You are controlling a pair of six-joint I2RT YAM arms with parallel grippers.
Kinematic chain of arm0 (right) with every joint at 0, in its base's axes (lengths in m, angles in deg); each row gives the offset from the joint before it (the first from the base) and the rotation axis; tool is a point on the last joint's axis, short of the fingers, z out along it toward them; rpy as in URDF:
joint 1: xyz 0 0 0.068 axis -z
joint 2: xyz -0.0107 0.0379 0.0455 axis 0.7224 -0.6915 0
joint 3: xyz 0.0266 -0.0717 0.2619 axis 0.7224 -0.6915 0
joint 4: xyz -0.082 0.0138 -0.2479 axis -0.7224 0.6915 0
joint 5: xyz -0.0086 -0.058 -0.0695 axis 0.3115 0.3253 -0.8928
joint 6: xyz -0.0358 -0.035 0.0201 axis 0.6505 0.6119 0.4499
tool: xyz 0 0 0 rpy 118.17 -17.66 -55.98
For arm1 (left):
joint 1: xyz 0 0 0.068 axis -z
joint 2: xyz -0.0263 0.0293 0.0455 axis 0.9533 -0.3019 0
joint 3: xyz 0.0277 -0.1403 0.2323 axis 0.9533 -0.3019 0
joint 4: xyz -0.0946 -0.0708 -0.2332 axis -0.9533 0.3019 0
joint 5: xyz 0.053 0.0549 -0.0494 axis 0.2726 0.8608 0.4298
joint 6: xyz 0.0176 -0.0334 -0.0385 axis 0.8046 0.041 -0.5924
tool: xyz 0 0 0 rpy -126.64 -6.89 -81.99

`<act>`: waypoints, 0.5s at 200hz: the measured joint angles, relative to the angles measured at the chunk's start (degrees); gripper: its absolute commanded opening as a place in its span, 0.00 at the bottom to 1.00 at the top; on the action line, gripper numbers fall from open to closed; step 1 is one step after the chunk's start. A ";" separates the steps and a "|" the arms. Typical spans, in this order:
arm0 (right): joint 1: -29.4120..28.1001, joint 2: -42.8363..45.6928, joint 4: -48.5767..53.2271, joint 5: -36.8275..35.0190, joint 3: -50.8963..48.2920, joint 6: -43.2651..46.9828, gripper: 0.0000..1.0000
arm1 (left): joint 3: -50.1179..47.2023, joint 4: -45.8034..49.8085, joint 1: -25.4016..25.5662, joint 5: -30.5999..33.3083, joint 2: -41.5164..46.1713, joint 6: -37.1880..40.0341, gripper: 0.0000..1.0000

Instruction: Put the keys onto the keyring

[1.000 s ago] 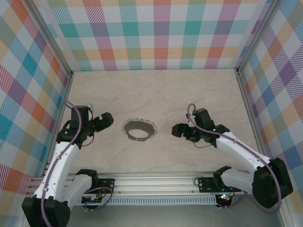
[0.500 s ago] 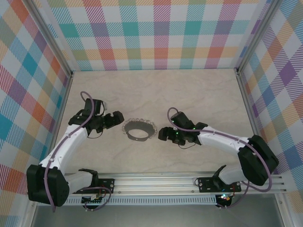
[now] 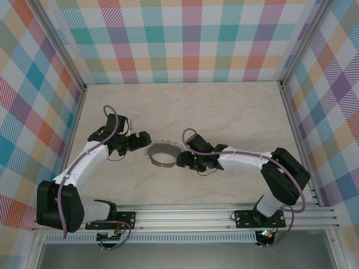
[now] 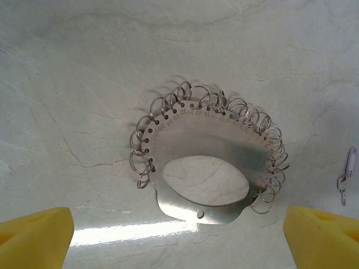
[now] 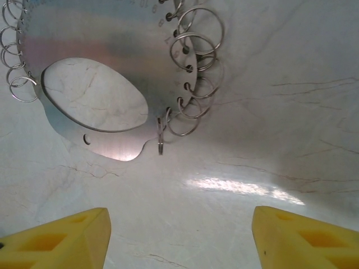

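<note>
Keyring: flat silvery metal keyring (image 3: pixel 161 163) with an oval hole and a fringe of wire split rings. It lies flat mid-frame in the top view on the pale marbled table (image 3: pixel 224 112).
Key: tiny lilac-headed key (image 4: pixel 350 163) at the right edge of the left wrist view, near the rings but apart.
Left gripper (image 3: pixel 142 140): spread wide, empty; yellow foam pads (image 4: pixel 33 232).
Right gripper (image 3: pixel 180 160): spread, empty, at the keyring's right.
Risk: the plate is thin, flush and slick, so pads may skate. The right arm could knock the key away.
</note>
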 measured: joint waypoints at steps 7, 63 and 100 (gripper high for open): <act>-0.07 -0.24 -0.02 -0.17 0.31 -0.20 0.66 | 0.09 -0.02 0.00 -0.02 -0.17 0.04 0.96; -0.28 -0.37 0.22 -1.88 1.03 -2.95 0.61 | 0.31 -0.44 0.00 -0.17 -1.75 0.39 0.96; -0.33 -0.37 0.26 -1.99 1.03 -4.09 0.53 | 0.24 -1.38 0.00 -0.15 -1.42 0.37 0.96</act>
